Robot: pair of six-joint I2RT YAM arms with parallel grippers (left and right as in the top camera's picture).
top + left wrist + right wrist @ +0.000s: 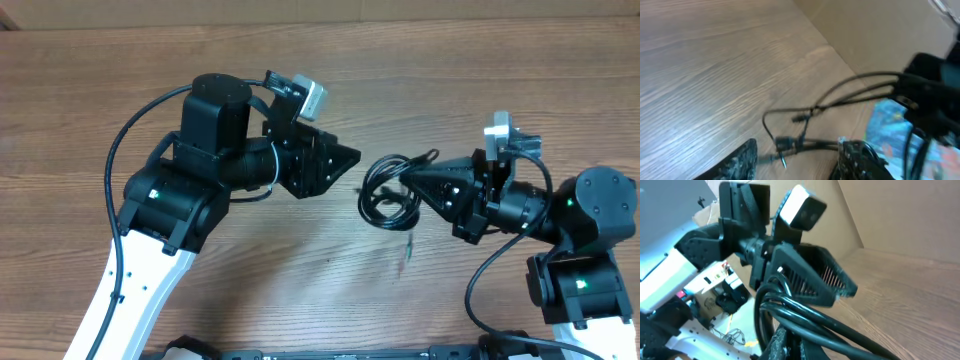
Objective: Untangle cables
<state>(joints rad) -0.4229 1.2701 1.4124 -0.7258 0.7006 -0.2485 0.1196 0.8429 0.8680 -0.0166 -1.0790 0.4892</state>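
A: Status on the cables?
B: One clump, mid-table, btwn the two arms. Loops overlap, wound in a coil; can't trace each cord.
A: Who's got it?
B: Right jaws pressed together, pinching the bunch at its right side. Right wrist view shows black loops right at the tips. Looks lifted a bit, not sure.
A: Left?
B: Left jaws spread, nothing gripped. Fingers sit either side of a strand in the left wrist view, w/ a small plug just beyond. From overhead the tips are near the clump, not touching afaict.
A: So progress?
B: Early, imo. One thin end is loose below the clump; the rest is bunched. No cord laid out separate yet. To do: left grabs the coil, then right lets go.
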